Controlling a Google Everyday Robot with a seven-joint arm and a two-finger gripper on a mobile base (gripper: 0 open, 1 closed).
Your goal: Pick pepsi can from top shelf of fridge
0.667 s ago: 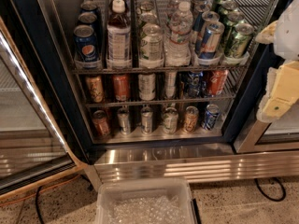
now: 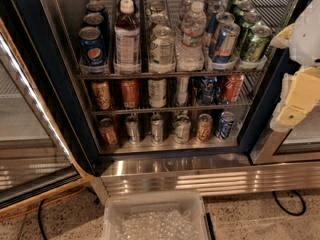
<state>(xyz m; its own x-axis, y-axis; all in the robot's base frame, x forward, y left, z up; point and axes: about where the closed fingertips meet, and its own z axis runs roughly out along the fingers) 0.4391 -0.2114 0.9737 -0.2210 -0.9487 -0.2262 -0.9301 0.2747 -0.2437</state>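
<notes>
The fridge (image 2: 60,84) stands open in front of me, with a dark frame and wire racks. On the top shelf (image 2: 165,75), the far-left lane holds three dark blue pepsi cans in a row. The front pepsi can (image 2: 92,46) stands upright at the rail, with its emblem facing me. My gripper (image 2: 292,91), cream and white, hangs at the right edge of the view. It is outside the fridge, level with the top and middle shelves and far to the right of the pepsi can. It holds nothing that I can see.
On the top shelf, right of the pepsi lane, stand a juice bottle (image 2: 127,36), a pale can (image 2: 162,46), water bottles (image 2: 191,39), silver-blue-red cans (image 2: 225,41) and green cans (image 2: 255,41). Two lower racks hold small cans. The glass door (image 2: 30,109) is swung open at left. A clear plastic bin (image 2: 155,216) sits on the floor.
</notes>
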